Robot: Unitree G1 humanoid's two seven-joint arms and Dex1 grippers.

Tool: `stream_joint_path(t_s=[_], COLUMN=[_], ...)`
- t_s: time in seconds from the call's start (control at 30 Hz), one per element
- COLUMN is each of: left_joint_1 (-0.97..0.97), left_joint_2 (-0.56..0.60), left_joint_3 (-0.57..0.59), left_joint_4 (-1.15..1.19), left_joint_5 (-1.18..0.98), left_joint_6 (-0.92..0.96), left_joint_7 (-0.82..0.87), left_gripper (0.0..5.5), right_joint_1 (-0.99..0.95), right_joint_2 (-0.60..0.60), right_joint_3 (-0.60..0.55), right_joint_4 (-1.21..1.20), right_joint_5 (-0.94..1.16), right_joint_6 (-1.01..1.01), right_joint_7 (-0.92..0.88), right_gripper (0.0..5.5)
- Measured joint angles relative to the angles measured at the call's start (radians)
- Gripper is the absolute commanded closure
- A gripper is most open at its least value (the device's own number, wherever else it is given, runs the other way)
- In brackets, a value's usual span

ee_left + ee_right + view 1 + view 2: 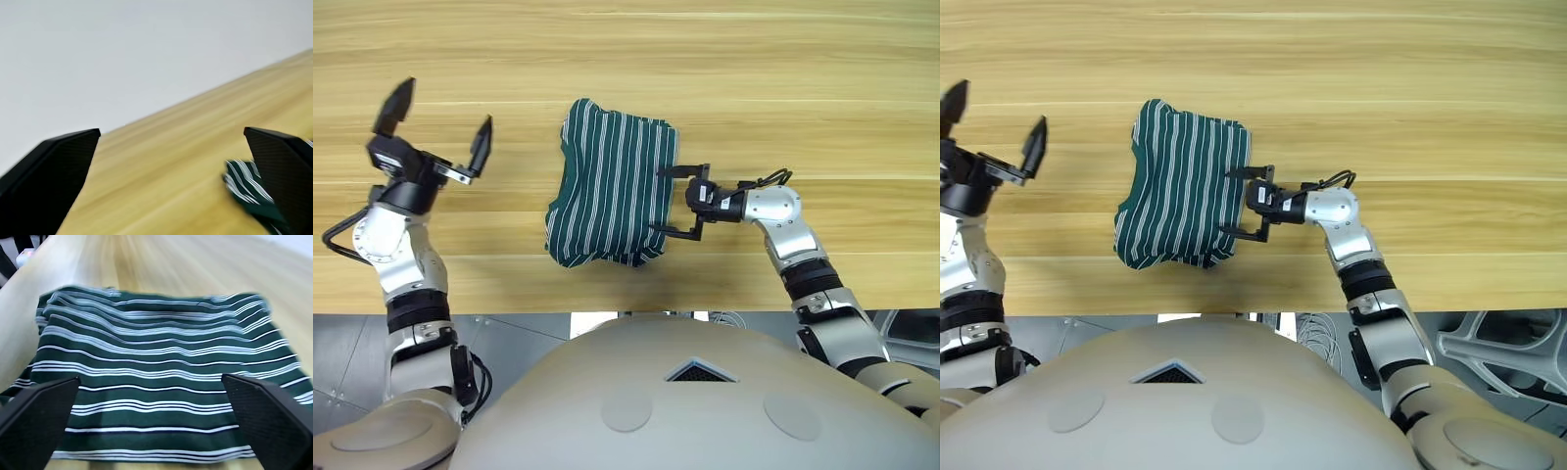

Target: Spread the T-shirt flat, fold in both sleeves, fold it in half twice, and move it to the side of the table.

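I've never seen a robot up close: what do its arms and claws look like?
The left arm and right arm are silver-grey shells with black ribbed bands. The left gripper and right gripper are black, each with two flat tapering fingers. Black cables loop by the wrists.

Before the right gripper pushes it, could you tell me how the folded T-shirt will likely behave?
The folded T-shirt is probably floppy: its edges look soft, uneven, so it may bunch rather than slide whole. It seems light, and the smooth wooden table should let the right gripper shift it.
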Motion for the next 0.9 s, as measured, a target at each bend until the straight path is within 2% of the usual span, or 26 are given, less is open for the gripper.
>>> stream_joint_path(t_s=[0.17, 0.37, 0.67, 0.77, 0.83, 0.9], left_joint_1=[0.011, 0.022, 0.017, 0.014, 0.006, -0.008], left_joint_2=[0.006, 0.005, 0.015, 0.019, 0.039, 0.071], left_joint_3=[-0.007, -0.023, -0.043, -0.065, -0.085, -0.102], left_joint_4=[0.058, 0.064, 0.135, 0.137, 0.155, 0.180], left_joint_5=[0.027, 0.049, 0.106, 0.149, 0.233, 0.361], left_joint_6=[-0.027, -0.064, -0.145, -0.181, -0.215, -0.247], left_joint_7=[-0.011, -0.016, -0.015, -0.011, 0.023, 0.083], left_gripper=[0.12, 0.12, 0.12, 0.12, 0.12, 0.12], right_joint_1=[0.003, -0.003, -0.012, 0.009, 0.030, 0.039], right_joint_2=[0.040, -0.018, -0.094, -0.091, -0.099, -0.145], right_joint_3=[0.075, 0.138, 0.108, 0.082, 0.054, -0.002], right_joint_4=[-0.028, -0.018, -0.053, -0.196, -0.278, -0.301], right_joint_5=[-0.039, -0.112, -0.077, 0.045, 0.126, 0.210], right_joint_6=[0.088, 0.051, 0.042, 0.085, 0.116, 0.061], right_joint_7=[-0.058, -0.094, -0.085, -0.043, -0.011, 0.051], right_gripper=[0.10, 0.10, 0.10, 0.10, 0.10, 0.10])
